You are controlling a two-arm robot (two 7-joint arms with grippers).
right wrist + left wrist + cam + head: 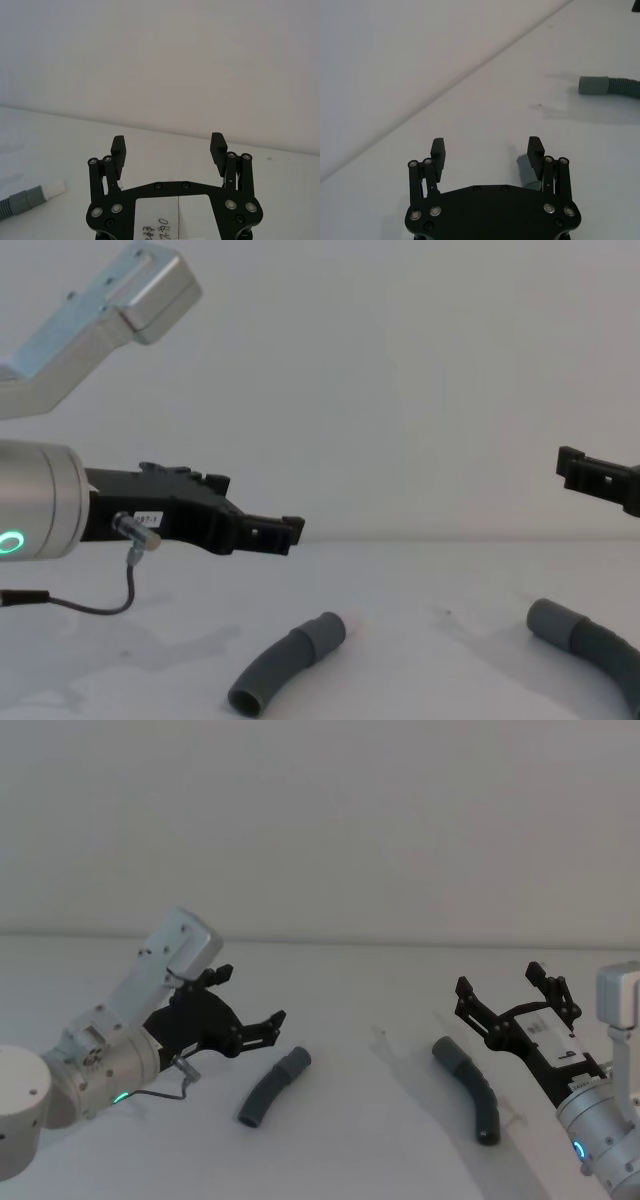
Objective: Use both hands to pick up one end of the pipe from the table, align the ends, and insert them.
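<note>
Two dark grey ribbed pieces of the pipe lie on the white table (pixel 350 1140). The left piece (pixel 273 1086) (pixel 285 660) has a smooth cuff at its far end (pixel 296 1062). My left gripper (pixel 250 995) (pixel 270 530) hovers open just above and to the left of it; in the left wrist view that cuff (pixel 525 172) peeks out beside one finger of the gripper (pixel 486 145). The right piece (pixel 470 1088) (pixel 590 640) (pixel 610 86) lies apart from it. My right gripper (pixel 498 978) (pixel 168 141) hangs open above its right side, and the left piece's cuff with a whitish tip (pixel 35 195) lies off to the side.
A thin cable (pixel 100 605) loops down from the left wrist toward the table. A plain pale wall (pixel 320 820) rises behind the table's far edge. Bare table surface lies between the two pieces.
</note>
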